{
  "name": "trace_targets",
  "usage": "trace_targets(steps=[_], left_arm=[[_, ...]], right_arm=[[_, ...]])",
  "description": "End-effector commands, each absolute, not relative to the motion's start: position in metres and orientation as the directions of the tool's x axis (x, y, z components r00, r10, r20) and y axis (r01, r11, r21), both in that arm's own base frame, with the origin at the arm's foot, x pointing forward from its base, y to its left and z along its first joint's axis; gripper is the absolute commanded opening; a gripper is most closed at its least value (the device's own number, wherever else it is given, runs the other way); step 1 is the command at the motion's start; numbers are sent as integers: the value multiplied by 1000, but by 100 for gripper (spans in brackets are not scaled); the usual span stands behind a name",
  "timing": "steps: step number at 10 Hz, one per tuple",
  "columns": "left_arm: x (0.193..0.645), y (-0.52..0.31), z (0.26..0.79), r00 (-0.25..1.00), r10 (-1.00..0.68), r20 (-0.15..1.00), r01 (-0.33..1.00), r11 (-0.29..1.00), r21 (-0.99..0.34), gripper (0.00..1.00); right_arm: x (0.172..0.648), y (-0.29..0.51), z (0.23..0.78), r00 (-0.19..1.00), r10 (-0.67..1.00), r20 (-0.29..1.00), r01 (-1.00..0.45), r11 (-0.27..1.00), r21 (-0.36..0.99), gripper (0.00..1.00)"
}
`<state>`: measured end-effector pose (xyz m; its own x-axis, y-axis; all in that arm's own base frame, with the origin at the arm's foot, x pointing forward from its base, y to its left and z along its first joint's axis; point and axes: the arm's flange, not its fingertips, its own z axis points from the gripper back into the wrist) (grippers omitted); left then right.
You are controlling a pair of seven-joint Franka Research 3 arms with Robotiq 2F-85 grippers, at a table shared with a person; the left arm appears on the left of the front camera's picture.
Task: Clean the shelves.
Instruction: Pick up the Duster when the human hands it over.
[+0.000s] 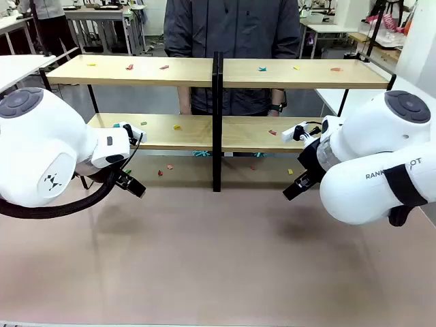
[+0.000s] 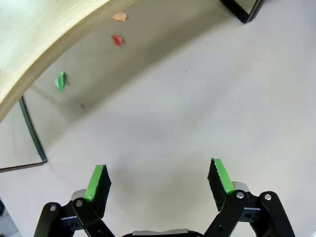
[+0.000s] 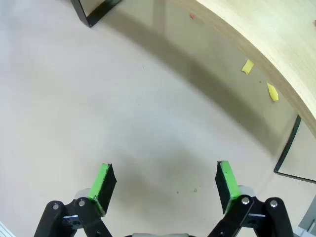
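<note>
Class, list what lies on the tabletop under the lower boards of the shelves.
On the tabletop under the shelves lie a green scrap, two red scraps, a peach scrap and two yellow scraps. The left arm and right arm cover the outer ends in the front view.

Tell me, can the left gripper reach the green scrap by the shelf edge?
Probably yes: the open left gripper faces bare tabletop with nothing between it and the green scrap, though the shelf hangs close by.

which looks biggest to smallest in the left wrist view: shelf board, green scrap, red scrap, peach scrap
1. shelf board
2. green scrap
3. red scrap and peach scrap look alike; both lie farther off, so not ranked
</note>
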<state>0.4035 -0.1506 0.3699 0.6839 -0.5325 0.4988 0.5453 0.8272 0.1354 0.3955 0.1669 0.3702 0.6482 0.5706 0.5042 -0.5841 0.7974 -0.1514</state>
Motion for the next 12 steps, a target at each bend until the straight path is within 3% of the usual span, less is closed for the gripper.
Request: trace_targets(steps=[1, 12], left_arm=[[403, -151, 370, 684, -533, 499, 545, 827, 135, 100], [404, -150, 370, 684, -532, 499, 545, 828, 135, 100]], right_arm=[[396, 167, 370, 648, 571, 504, -584, 797, -151, 100], [395, 167, 370, 648, 571, 504, -584, 797, -152, 100]])
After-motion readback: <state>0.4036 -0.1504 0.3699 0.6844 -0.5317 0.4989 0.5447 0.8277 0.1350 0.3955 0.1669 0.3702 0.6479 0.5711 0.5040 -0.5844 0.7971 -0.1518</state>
